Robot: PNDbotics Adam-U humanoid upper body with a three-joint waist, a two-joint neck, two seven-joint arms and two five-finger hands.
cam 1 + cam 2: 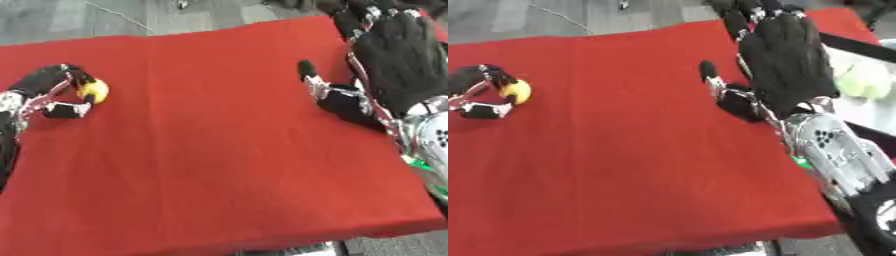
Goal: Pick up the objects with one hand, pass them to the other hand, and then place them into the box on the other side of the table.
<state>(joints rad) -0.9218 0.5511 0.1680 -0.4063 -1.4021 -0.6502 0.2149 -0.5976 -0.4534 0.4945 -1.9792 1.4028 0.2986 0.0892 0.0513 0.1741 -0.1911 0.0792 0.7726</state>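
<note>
No writing can be read. The red cloth (219,150) lies mostly bare across its middle. At its left edge, the left hand (48,95) curls round a yellow ball (93,90). At its right edge, the right hand (785,60) hovers flat, fingers straight, thumb apart.

I'm looking at what seems a lab or test room: a red cloth (219,150) is covering the table under my right hand (785,55). Beyond that hand, grey floor (105,15) is showing, with a thin cable (118,15) trailing across it.
</note>
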